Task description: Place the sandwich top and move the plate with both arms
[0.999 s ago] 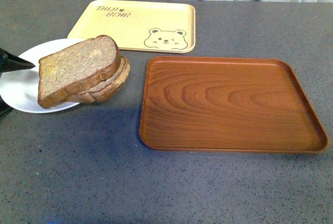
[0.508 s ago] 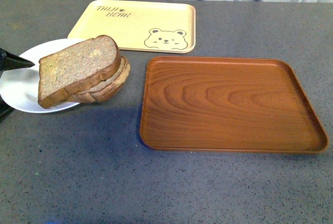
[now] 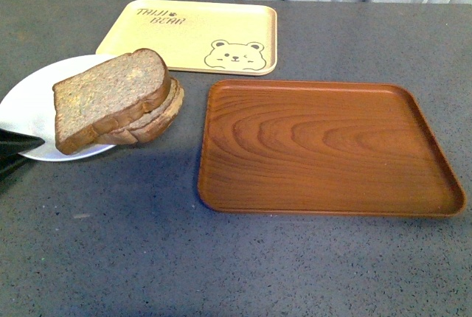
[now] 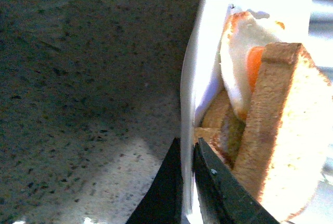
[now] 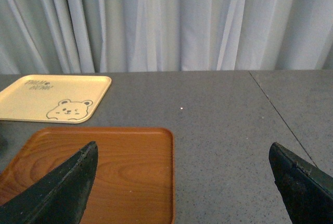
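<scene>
Two bread slices lie stacked in the front view. The sandwich top (image 3: pixel 110 99) rests a little askew on the lower slice (image 3: pixel 158 122), and both sit on the plate (image 3: pixel 29 103) at the left of the bench (image 3: pixel 147 258). So the placing looks done, and I judge that the step in hand is taking hold of the plate to move it. The left tool (image 3: pixel 13 144) shows only as a dark tip at the plate's near rim. The brown tray (image 3: pixel 324 147) beside the plate is bare, and the yellow tray (image 3: pixel 192 33) lies behind. One second ago this tip was higher, at the plate's left side; now it is at the near rim. Plate and bread have hardly shifted.

From the left wrist, the left tool is almost closed, with one finger under the plate's rim and one above it, so it seems to pinch the rim. The egg (image 4: pixel 237 62) peeks out under the sandwich top.

From the right wrist, the right tool (image 5: pixel 183 148) is wide open, holds nothing and hangs short of the brown tray. The plate is not seen here. Next, it probably must reach the plate's other rim and close there. Then both arms should lift level, so that the stack does not slide.
</scene>
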{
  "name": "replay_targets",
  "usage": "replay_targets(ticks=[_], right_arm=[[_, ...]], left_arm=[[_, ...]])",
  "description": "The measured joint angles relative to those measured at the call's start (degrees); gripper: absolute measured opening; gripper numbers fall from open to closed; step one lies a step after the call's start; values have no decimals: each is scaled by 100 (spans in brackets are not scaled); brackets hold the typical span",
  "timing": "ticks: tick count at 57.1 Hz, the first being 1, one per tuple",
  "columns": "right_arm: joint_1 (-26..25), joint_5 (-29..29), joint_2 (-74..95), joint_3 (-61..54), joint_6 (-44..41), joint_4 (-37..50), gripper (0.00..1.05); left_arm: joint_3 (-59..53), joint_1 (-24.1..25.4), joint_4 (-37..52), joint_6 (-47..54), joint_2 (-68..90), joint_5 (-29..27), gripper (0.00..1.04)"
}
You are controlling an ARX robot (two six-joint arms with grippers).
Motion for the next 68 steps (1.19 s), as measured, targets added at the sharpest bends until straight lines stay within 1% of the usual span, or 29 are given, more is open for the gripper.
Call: replay_targets(ticks=[2, 11, 17, 22, 37, 45, 52, 59, 68], right_arm=[[0, 2, 0, 0, 0, 0, 96], [0, 0, 0, 0, -2, 0, 96], [0, 0, 0, 0, -2, 0, 96], [0, 0, 0, 0, -2, 0, 96], [0, 0, 0, 0, -2, 0, 96], [0, 2, 0, 0, 0, 0, 96], [0, 0, 0, 0, -2, 0, 96], [0, 2, 0, 0, -2, 0, 96], [0, 0, 0, 0, -2, 0, 96]], left_arm=[[-11, 28, 0, -13, -70, 87, 2], [-186, 127, -98, -4, -435, 125, 2], [-310, 210, -404, 2, -907, 219, 2], [-330, 223, -774, -24, -1257, 133, 2], [-219, 74, -1150, -605, -1843, 17, 2], [111, -175, -1419, -868, -1891, -221, 2], [570, -494, -1572, -1027, -1790, -402, 2], [1408, -1029, -1626, -1257, -1237, -566, 2], [2065, -1451, -1749, -1373, -675, -708, 2]])
